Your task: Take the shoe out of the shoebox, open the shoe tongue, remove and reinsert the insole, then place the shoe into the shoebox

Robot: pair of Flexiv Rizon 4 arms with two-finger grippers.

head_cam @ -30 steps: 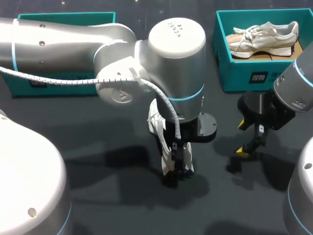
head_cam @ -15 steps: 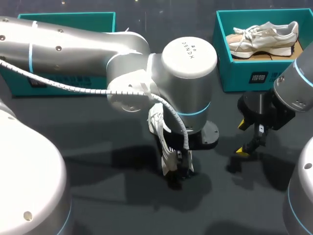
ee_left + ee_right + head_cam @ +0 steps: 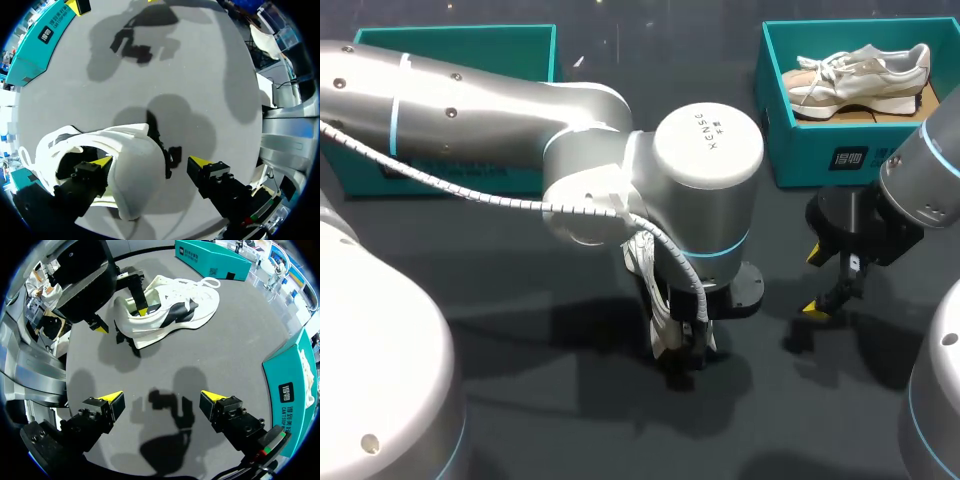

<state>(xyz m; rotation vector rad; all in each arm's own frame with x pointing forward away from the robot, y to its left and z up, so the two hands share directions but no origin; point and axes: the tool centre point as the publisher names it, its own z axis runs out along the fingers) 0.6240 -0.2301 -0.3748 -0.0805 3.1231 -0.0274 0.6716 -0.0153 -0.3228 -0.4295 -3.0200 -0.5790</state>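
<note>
The left arm (image 3: 520,110) comes in from 9 o'clock to mid-table, wrist turned straight down over the white shoe (image 3: 170,310). There the left gripper (image 3: 151,162) stands with jaws spread, one finger inside the heel opening, the other outside and apart from the heel. The right gripper (image 3: 162,400) hovers at the shoe's 3 o'clock, jaws spread above the table (image 3: 520,280); the shoebox (image 3: 800,150), holding a second shoe (image 3: 860,75), sits at 1 o'clock by the far edge, a second teal box (image 3: 450,35) at 10 o'clock, with open tabletop toward 6 o'clock.
</note>
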